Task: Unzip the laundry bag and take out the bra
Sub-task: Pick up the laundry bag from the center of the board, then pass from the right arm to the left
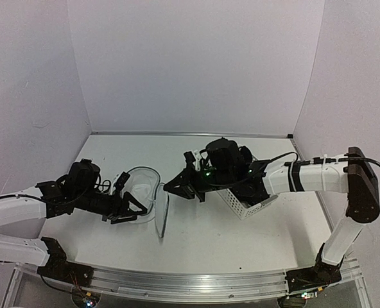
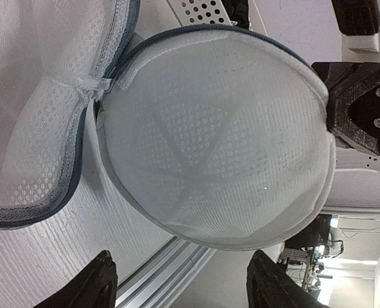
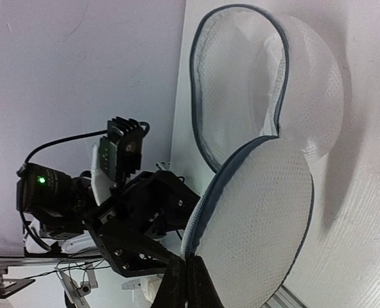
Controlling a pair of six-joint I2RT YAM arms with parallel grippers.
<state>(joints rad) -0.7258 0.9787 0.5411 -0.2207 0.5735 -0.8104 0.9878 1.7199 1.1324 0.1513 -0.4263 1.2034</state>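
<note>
Top external view: laundry bag (image 1: 142, 183) unzipped on desk (image 1: 209, 250), lid panel (image 2: 215, 135) swung open.

The bag lies left of desk centre with its mouth open. The round lid panel stands on edge at the bag's 4 o'clock, joined to the rim. Left gripper (image 1: 127, 210) sits at the bag's 8 o'clock. Left wrist view shows its jaws spread wide with nothing between them, facing the lid panel. Right gripper (image 1: 171, 188) reaches in from 3 o'clock. Right wrist view shows its jaws pressed together on the lid panel's grey-edged rim. A white perforated basket (image 1: 244, 205) stands at the bag's 3 o'clock, under the right arm.
</note>
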